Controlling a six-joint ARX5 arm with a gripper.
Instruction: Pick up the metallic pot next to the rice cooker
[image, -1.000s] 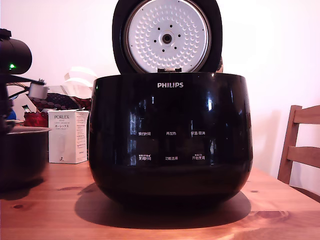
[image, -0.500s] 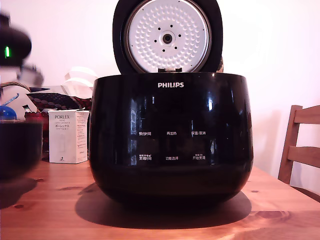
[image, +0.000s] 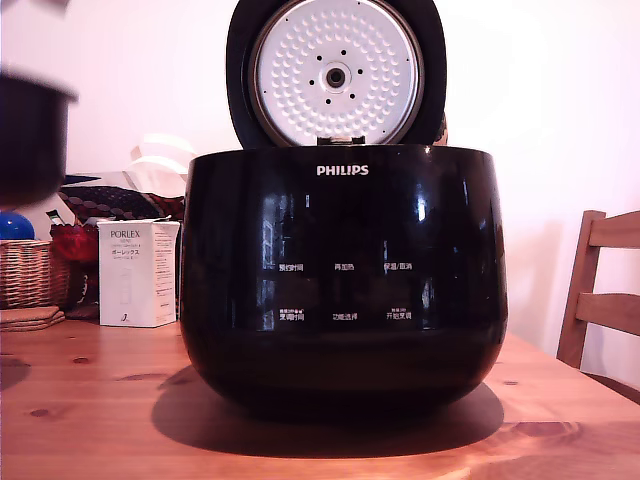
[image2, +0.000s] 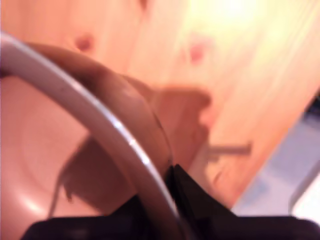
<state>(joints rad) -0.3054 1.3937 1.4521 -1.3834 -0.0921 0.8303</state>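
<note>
A: Pot (image: 30, 135) orientation?
B: Rim up and near level, as far as the blur allows; it is round, so no long axis shows. It hangs clear of the wooden surface (image: 100, 400) at the exterior view's left edge, apart from the rice cooker (image: 342, 275).

A: Its look?
B: Dark body, pale thin rim. The wrist view shows a smooth, pinkish-lit interior.

A: And the arm?
B: Only the end effector (image2: 172, 207) shows, in the wrist view: dark fingers (image2: 197, 200) straddle the rim, clamped on the pot's wall.
</note>
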